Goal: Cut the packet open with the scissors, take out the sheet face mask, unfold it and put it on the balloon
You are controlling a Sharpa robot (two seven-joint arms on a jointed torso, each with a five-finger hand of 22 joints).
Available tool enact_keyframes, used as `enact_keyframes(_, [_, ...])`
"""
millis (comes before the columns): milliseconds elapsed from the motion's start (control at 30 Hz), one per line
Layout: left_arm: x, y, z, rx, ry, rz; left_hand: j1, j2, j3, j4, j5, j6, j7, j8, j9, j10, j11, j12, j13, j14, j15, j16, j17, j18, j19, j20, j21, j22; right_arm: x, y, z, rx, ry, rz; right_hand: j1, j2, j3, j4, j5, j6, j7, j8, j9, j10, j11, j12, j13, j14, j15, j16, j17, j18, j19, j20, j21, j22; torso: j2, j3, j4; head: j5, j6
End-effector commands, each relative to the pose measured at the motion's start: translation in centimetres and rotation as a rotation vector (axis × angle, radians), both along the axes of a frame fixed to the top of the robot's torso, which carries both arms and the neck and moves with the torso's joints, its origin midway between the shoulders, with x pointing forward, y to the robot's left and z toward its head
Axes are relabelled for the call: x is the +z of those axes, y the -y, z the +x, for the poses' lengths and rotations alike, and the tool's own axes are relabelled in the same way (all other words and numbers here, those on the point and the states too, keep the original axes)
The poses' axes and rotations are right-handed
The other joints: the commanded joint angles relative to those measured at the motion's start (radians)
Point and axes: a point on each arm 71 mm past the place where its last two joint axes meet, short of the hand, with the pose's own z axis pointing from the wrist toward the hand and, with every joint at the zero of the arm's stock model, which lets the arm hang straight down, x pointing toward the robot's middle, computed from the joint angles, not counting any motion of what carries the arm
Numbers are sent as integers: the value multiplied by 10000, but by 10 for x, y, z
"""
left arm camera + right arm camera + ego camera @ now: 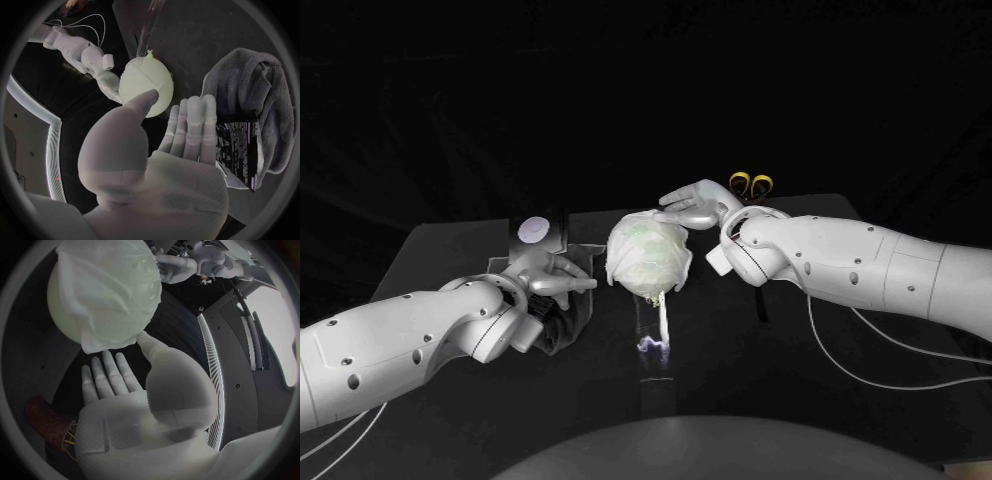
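- The balloon [646,262] stands mid-table on a thin stick [662,318], with the mask [643,230] draped over its top and sides. In the right wrist view I see the mask creased, with a loose flap hanging off the balloon's edge.
- My right hand [704,205] is just beside the balloon's upper far side, on the robot's right. Its fingers are straight and apart and it holds nothing. The thumb tip reaches to the mask's loose flap. I cannot tell whether it actually touches.
- My left hand [545,276] is on the other side of the balloon, low and near it. Its fingers are partly curled, side by side, nothing in its grasp. In the left wrist view the thumb lies across the balloon's edge, but I cannot tell contact from overlap.
- So the balloon sits between the two hands.
- The packet [535,231] lies just beyond the left hand, away from the balloon, next to a grey cloth [561,322] on the table [444,250].
- The scissors [751,185] lie behind the right hand, yellow handles showing, well clear of its fingers.
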Motion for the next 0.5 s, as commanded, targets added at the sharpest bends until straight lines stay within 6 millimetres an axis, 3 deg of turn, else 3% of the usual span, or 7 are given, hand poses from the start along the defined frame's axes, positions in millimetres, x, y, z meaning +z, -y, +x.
enact_keyframes(33, [7,-1,2,-126,32,-260,220,56,-418,148,-35,-138,247,171,-36,-215,27,194,-41,-181,8,-112,-178,97,-5,126,-218,-152,7,5,2,-308,368,486,-124,4,-138,66,-50,7,955,-26,8,0,6,34,3,115,-4,-8,15,23,91,16,-19,37,0,0,2,-2,88])
enact_keyframes(333, [40,-11,23,15,756,-812,769,363,-1462,654,2,-326,328,622,-218,-595,130,769,-273,-1207,174,-993,-1013,86,-378,326,-1343,-876,22,22,14,-514,527,602,-133,184,-428,327,-48,412,923,89,89,655,-48,121,50,833,-73,184,127,84,427,12,63,120,-1,2,-7,7,209])
enact_keyframes(500, [60,-8,43,52,1449,-1561,1043,553,-1369,778,30,-72,255,796,-307,-514,74,965,-381,-1354,145,-1275,-1289,99,-358,347,-1682,-1117,31,28,21,-542,583,644,-10,326,-600,459,-42,958,872,247,195,1000,-122,190,61,1894,-187,499,300,193,969,10,203,279,15,-1,-22,4,327])
